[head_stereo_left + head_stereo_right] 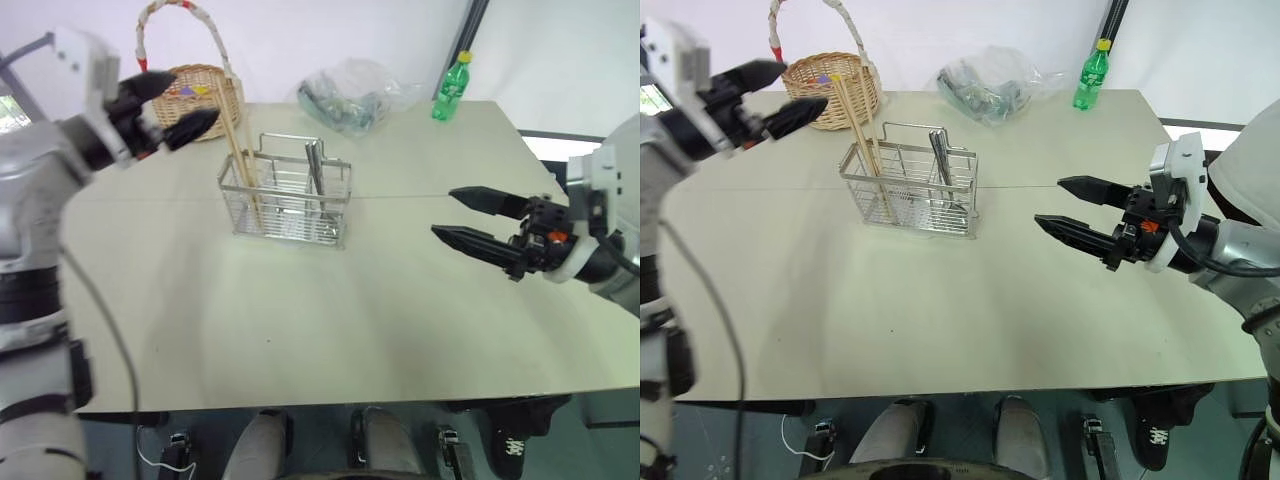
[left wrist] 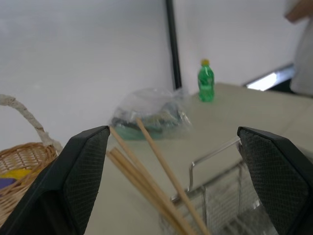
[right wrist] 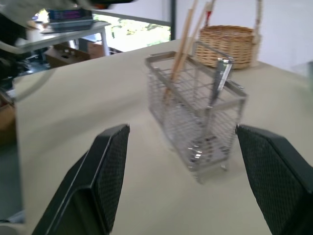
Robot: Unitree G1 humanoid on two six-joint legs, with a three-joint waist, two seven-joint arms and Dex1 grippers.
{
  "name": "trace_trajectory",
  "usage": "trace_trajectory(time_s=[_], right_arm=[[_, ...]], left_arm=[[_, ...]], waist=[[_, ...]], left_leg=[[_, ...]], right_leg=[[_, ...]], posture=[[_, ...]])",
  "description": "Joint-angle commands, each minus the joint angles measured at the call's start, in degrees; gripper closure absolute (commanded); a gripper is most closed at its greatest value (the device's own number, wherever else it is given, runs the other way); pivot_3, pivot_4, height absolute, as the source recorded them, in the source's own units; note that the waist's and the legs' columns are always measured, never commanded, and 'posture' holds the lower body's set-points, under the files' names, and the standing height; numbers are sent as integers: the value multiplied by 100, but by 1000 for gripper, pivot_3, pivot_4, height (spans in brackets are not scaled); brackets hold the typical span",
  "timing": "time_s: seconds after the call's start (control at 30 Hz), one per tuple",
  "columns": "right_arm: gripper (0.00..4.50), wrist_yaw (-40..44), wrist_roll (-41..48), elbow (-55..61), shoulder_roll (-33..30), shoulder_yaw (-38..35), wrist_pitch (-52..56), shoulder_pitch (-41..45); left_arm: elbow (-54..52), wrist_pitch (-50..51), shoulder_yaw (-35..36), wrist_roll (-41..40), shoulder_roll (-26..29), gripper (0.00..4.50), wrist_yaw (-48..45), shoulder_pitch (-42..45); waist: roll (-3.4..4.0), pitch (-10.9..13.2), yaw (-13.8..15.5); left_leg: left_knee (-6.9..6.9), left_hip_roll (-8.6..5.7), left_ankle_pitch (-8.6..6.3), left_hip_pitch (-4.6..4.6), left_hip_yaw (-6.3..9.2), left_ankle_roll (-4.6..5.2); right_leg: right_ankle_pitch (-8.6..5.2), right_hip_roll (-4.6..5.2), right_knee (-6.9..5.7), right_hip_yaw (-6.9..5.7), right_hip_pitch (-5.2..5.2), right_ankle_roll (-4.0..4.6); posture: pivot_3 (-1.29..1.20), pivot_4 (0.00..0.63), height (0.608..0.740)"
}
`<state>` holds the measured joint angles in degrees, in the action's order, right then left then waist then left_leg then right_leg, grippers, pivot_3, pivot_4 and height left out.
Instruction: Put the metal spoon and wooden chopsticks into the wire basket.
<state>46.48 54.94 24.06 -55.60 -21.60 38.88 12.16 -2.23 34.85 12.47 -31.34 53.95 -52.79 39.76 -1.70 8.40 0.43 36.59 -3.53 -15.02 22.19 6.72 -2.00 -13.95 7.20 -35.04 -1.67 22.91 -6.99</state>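
Looking at the wire basket in the middle of the table, this job reads as all but finished. The wooden chopsticks stand in the compartment at the robot's left end, leaning up and away over the rim towards the far left. The metal spoon stands in the next section, nearer the right end, handle poking up beside the raised centre bar, bowl down among the wires. Nothing of the task lies loose on the table top, so I judge both items delivered; what is left, if anything, is for the arms to clear off.

The left claw hangs above the table's far left corner, fingers spread wide and carrying nothing, just beside the chopstick tops but apart from them. The right claw hovers level over the table well to the right of the wire basket, jaws parted and empty too, pointing across at it.

Around the edges: a round wicker basket with a tall hoop handle sits at the far left, close behind the chopsticks, with something yellow and purple inside. A crumpled clear plastic bag lies at the far edge, and a green bottle with a yellow cap stands further right. None of these blocks anything. The one hazard, to my eye, is the left claw brushing those leaning sticks.
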Motion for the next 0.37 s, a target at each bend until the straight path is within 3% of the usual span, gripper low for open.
trace_trajectory(time_s=[0.03, 0.13, 0.37], right_arm=[[928, 405, -544, -330, -163, 108, -398, 188], [928, 659, -875, -602, -176, 321, -583, 405], [928, 767, -1008, -710, 114, 599, -550, 848]], left_arm=[[-500, -153, 224, -24, 926, 98, -1187, -695], [-526, -350, 587, 89, 1476, 98, -1619, -1435], [-633, -423, 985, 111, 1594, 98, -1597, -1915]], waist=[[2, 2, 1], [10, 7, 17], [14, 9, 31]], left_leg=[[-1, 1, 0, 0, 0, 0], [-10, 5, 0, 2, -3, 0], [-26, 8, 0, 5, -4, -1]], right_leg=[[0, 0, 1, 0, 1, 1], [-4, 2, 3, 1, 10, 7], [-11, 12, 6, 0, 19, 19]], posture=[[0, 150, 674], [0, 150, 674], [0, 150, 674]])
